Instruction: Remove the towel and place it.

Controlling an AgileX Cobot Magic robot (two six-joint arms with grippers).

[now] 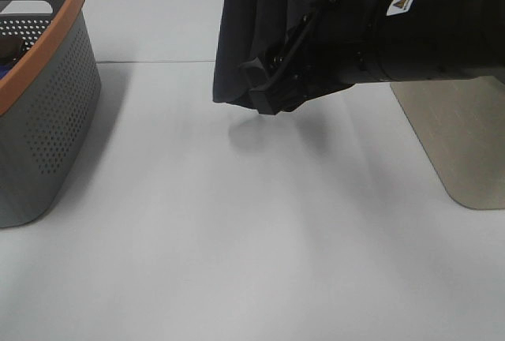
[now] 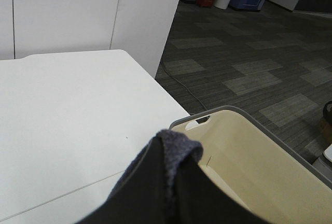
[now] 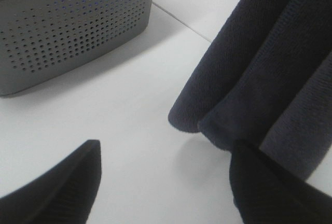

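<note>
White smooth flat tabletop (image 1: 237,246); thin straight seam (image 1: 158,62) crosses far part; 2 things rest directly on it, well apart; grey perforated plastic basket with orange rim (image 1: 47,120) at left edge of high view, partly cropped; beige deep plastic bin with grey rim and rounded corners (image 1: 458,144) at right, partly cropped; soft grey shadow patch (image 1: 251,132) on bare middle.

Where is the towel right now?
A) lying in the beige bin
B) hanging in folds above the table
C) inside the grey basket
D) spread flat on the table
B: the towel hangs in vertical folds, its lower edge off the table, well apart from the basket.
</note>
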